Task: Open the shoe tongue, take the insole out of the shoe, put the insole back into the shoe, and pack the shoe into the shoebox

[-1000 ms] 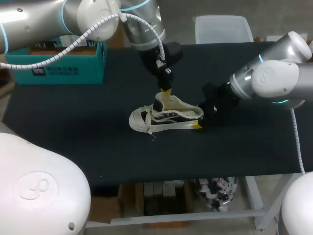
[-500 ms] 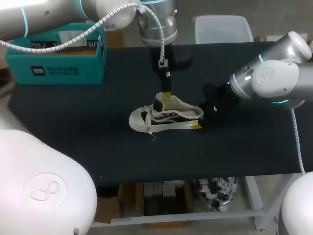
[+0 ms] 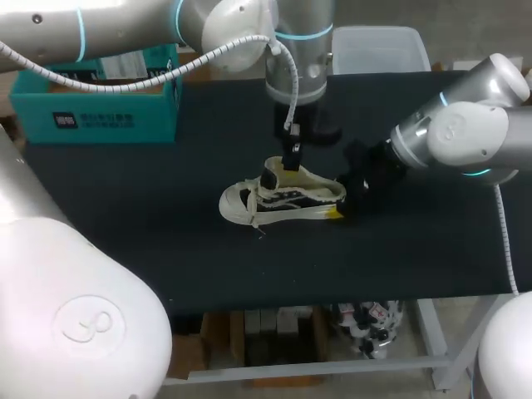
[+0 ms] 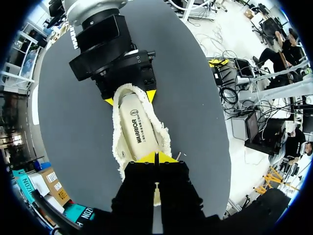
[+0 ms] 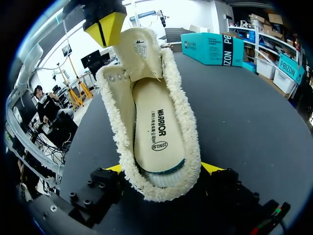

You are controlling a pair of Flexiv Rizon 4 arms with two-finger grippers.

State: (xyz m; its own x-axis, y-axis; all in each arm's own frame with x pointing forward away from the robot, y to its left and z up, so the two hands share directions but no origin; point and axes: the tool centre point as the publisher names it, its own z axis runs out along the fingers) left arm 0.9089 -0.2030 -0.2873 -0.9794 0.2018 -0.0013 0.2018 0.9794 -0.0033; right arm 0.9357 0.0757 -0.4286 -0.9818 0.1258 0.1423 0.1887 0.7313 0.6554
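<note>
**Tongue lifted, insole not yet out**

My left pincer (image 4: 156,157) pinches the tongue (image 5: 139,49) upright. My right pincer (image 3: 336,213) clamps the heel of the shoe (image 3: 281,198), mid-table. The insole (image 5: 157,132) lies inside. Left to do, I judge: pull it out, refit it, then pack the shoe into the shoebox (image 3: 100,108).

From overhead, the left arm (image 3: 166,33) lies across the teal shoebox (image 3: 100,116), masking its far rim and much of its open top, and covers a corner of the clear bin (image 3: 382,50) behind it. The left gripper (image 3: 290,165) merges darkly with the shoe tongue (image 3: 270,177), its tips too small to tell apart there. The right gripper (image 3: 339,206) shows one yellow speck at the heel of the shoe (image 3: 283,199), its other finger hidden. From the right wrist, the raised tongue blocks the toe and the front of the insole (image 5: 156,132).
</note>
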